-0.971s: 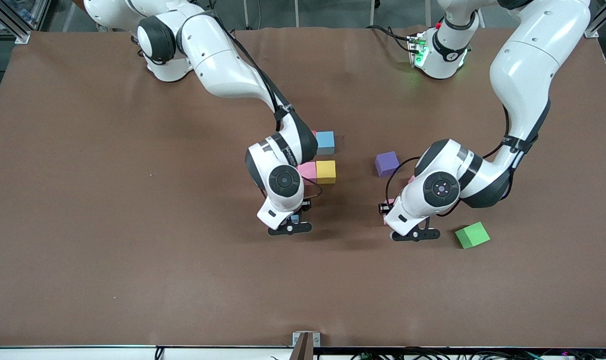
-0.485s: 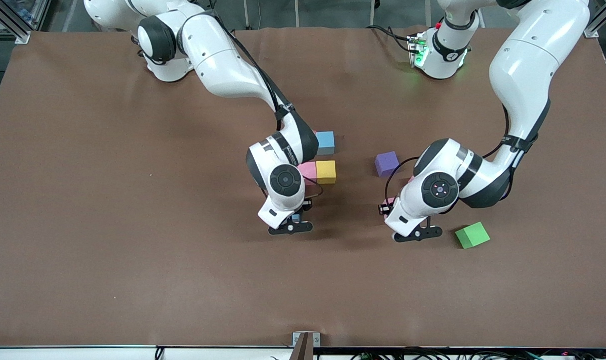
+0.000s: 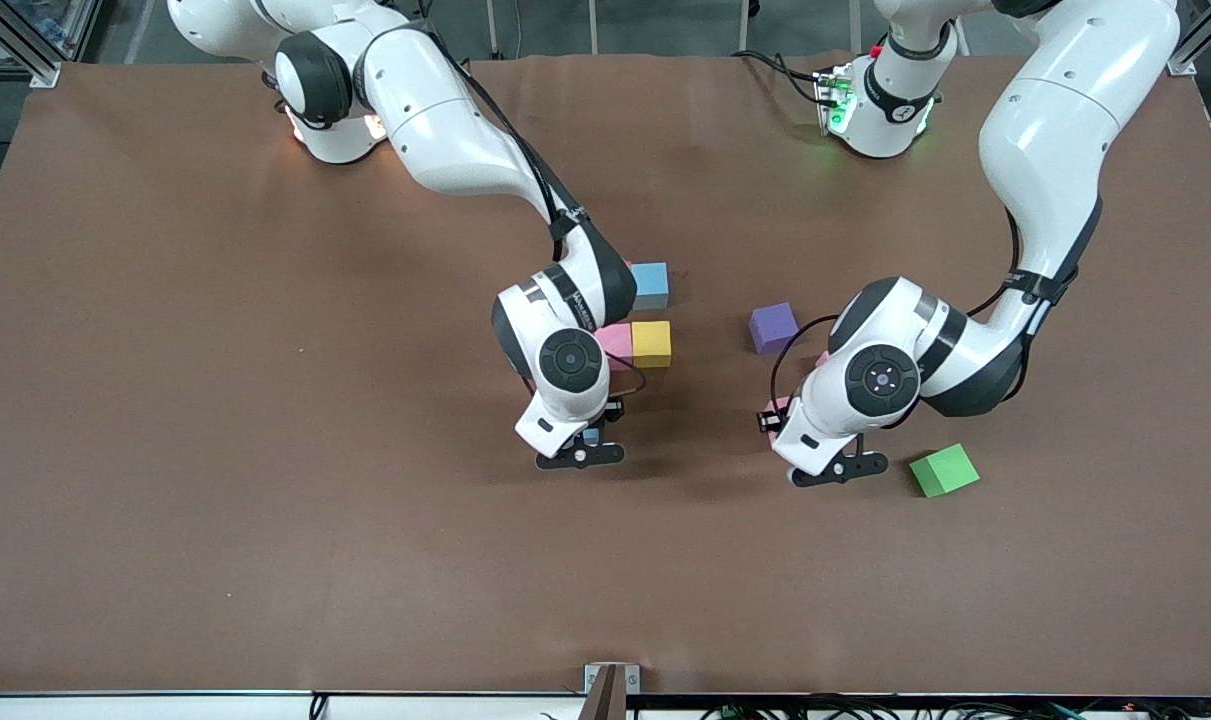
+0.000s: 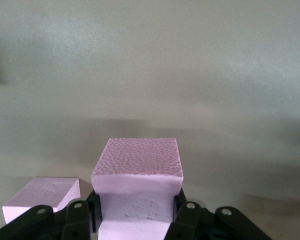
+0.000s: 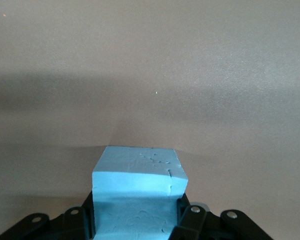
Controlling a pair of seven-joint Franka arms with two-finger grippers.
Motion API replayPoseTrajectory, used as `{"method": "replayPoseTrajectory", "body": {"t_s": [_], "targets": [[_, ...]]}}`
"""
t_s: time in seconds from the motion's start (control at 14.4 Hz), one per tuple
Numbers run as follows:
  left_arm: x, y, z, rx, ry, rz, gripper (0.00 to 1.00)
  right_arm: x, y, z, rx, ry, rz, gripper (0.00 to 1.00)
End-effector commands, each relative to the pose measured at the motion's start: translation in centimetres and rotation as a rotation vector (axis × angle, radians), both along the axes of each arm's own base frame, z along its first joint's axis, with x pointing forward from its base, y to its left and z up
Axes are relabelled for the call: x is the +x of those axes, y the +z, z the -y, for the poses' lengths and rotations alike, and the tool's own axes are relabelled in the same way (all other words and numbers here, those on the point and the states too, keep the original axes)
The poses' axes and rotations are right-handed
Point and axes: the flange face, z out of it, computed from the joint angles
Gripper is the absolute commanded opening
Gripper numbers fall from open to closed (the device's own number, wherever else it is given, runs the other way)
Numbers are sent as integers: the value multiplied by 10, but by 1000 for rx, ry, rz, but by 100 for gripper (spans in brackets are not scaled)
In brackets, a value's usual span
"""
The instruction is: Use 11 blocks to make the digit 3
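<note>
My right gripper [image 3: 587, 446] is shut on a light blue block [image 5: 137, 180], low over bare table beside the cluster. That cluster holds a pink block [image 3: 615, 342] touching a yellow block [image 3: 651, 343], with another light blue block [image 3: 650, 285] farther from the camera. My left gripper [image 3: 833, 468] is shut on a pink block [image 4: 137, 160], low over the table between the purple block [image 3: 773, 328] and the green cube. A second pink block [image 4: 40, 197] lies close beside the held one. The other blocks are hidden by the arms or out of view.
A green cube [image 3: 944, 470] sits tilted on the brown table [image 3: 265, 450], just toward the left arm's end from my left gripper. Both forearms hang over the middle of the table.
My left hand has risen slightly with the pink block in it. The right arm has stayed still.
</note>
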Motion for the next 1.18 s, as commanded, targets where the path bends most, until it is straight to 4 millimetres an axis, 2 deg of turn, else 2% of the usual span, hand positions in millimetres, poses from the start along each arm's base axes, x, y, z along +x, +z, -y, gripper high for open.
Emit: {"method": "replayPoseTrajectory", "body": {"t_s": [0.0,0.07,0.14,0.21,0.28,0.42,0.62,0.76,0.97,1.11], "targets": [[-1,12,3,8,48,-3,36,-3,0,0,-1,0,-6,5],[-1,12,3,7,53,-3,36,-3,0,1,-1,-3,-6,14],[1,15,3,5,57,2,36,-3,-1,1,-3,-9,-6,27],[2,16,3,5,70,5,36,-3,-1,1,-3,-9,-6,55],[1,16,4,7,93,5,37,-3,-1,1,-4,-5,-6,100],[-4,16,15,12,107,5,37,-2,-1,2,-4,-2,-6,100],[-4,14,17,18,155,4,37,-2,3,1,1,-5,-4,100],[-8,13,27,22,178,3,37,-1,13,2,11,-4,-2,100],[-16,9,44,27,232,3,36,5,56,2,58,-9,23,100],[-19,8,51,35,269,9,36,11,83,11,78,-22,24,100]]}}
